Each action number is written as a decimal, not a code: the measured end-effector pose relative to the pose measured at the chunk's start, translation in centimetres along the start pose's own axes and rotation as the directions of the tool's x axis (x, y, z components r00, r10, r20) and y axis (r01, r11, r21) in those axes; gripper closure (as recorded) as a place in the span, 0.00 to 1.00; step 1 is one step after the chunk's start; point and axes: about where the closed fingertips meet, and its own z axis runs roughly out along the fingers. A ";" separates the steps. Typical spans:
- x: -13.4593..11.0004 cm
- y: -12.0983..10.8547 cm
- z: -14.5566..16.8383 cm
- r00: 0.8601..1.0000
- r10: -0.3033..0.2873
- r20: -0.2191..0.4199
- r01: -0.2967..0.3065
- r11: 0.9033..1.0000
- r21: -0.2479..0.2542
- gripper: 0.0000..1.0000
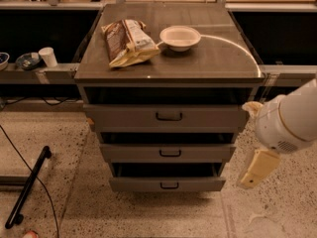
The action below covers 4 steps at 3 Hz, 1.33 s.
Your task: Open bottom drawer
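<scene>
a: speckled floor (277, 202) underfoot, grey cabinet top (218, 58) carrying a chip bag (126, 41) and a white bowl (180, 36). spotted the bottom drawer (198, 184) lowest of three, just above the floor, small black handle (169, 185) centred on its front.

b: saw the gripper (256, 168) hanging off to the right of the stack, apart from every front, roughly level with the two lower ones. could tell it was released, wide open.

a: worried about the approach. could have drifted high and hooked the middle drawer (208, 152) instead, given such closely stacked fronts.

b: agreed. could also have slid off that shallow handle on a skewed pull, or jolted the cabinet and sent the bowl skating.
</scene>
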 end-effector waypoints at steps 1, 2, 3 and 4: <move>0.4 -0.6 1.2 0.999 0.015 0.035 -0.017 0.998 0.059 0.00; 0.6 0.5 3.9 0.999 0.012 0.051 -0.011 0.999 -0.032 0.00; 2.2 3.3 10.2 0.997 -0.004 0.074 0.015 0.990 -0.139 0.00; 4.0 5.3 16.2 0.985 0.023 0.172 0.003 0.989 -0.147 0.00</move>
